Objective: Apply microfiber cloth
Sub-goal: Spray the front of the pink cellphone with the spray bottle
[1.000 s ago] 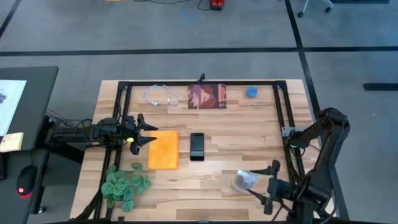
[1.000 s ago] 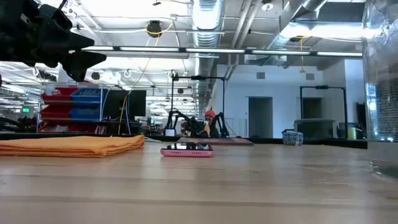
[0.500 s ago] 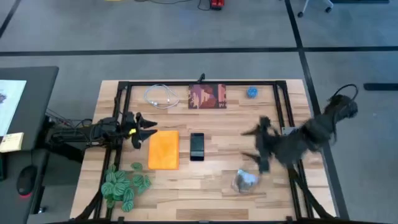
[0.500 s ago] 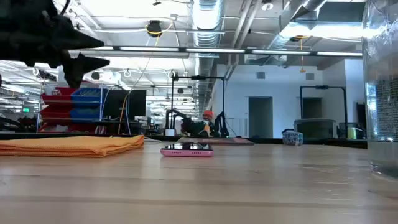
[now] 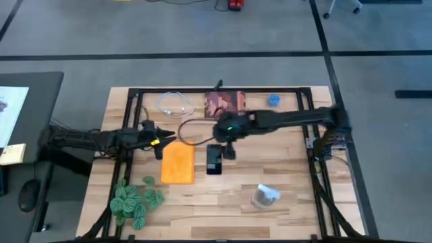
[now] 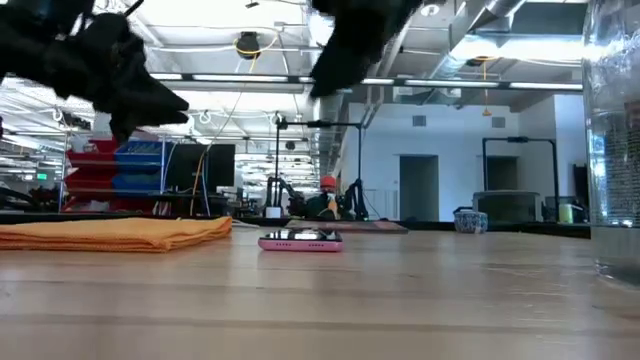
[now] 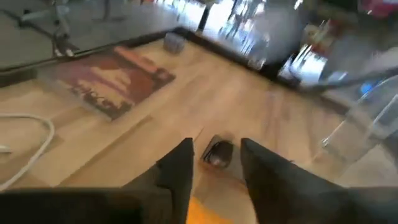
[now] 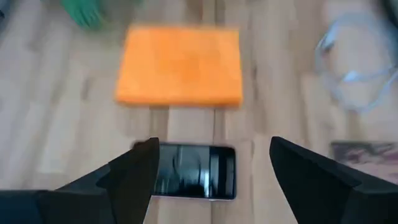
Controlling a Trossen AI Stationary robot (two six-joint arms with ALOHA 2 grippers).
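Orange microfiber cloth (image 5: 178,162) lay flat on the wooden surface (image 5: 283,169) in the high view, untouched. Within a few seconds the right gripper (image 5: 228,147) had swept across from three o'clock to hover above the smartphone (image 5: 214,158); the left gripper (image 5: 157,142) stayed at the cloth's eleven o'clock corner.

Low view: both grippers hung above the cloth (image 6: 115,233) and phone (image 6: 300,241), touching neither.

Left wrist view: fingers (image 7: 180,171) spread, empty.

Right wrist view: fingers (image 8: 134,171) wide apart, empty, phone (image 8: 189,171) between them, cloth (image 8: 180,65) beyond. Judging by this, pickup had not begun.
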